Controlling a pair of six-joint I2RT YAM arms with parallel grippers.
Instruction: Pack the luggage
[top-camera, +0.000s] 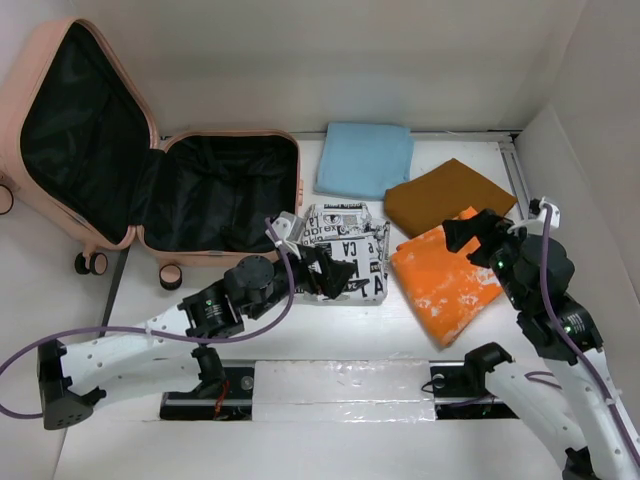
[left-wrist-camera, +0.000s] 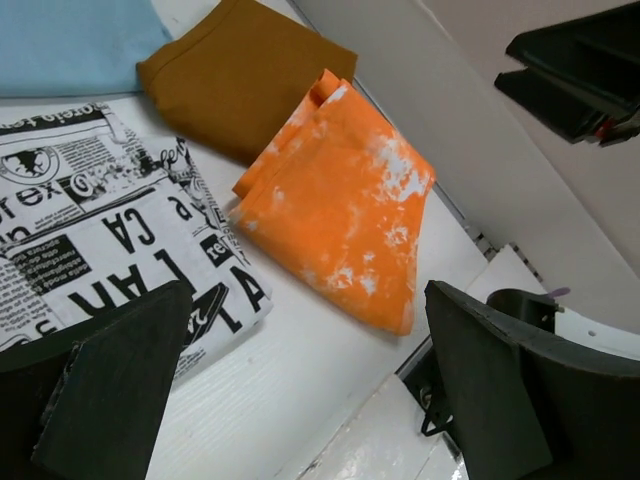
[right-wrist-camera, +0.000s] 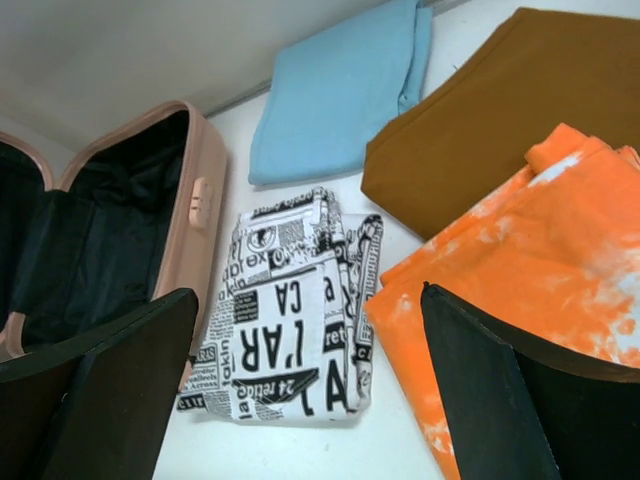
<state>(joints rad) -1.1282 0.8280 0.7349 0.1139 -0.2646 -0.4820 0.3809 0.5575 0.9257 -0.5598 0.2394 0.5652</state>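
Note:
The salmon-pink luggage (top-camera: 200, 246) lies open at the left, its lid propped up and its black lining (top-camera: 225, 190) bare. Four folded cloths lie to its right: a newspaper-print one (top-camera: 345, 250), a light blue one (top-camera: 365, 158), a brown one (top-camera: 448, 195) and an orange one (top-camera: 445, 280). My left gripper (top-camera: 322, 272) is open and empty, high over the near edge of the newspaper-print cloth (left-wrist-camera: 90, 230). My right gripper (top-camera: 478, 232) is open and empty above the orange cloth (right-wrist-camera: 540, 260). The luggage wall (right-wrist-camera: 200, 190) shows in the right wrist view.
The luggage's caster wheels (top-camera: 170, 277) stand at its near side. White walls close the table at the back and the right. A black rail (top-camera: 300, 405) with both arm bases runs along the near edge. A purple cable (top-camera: 285, 300) loops along the left arm.

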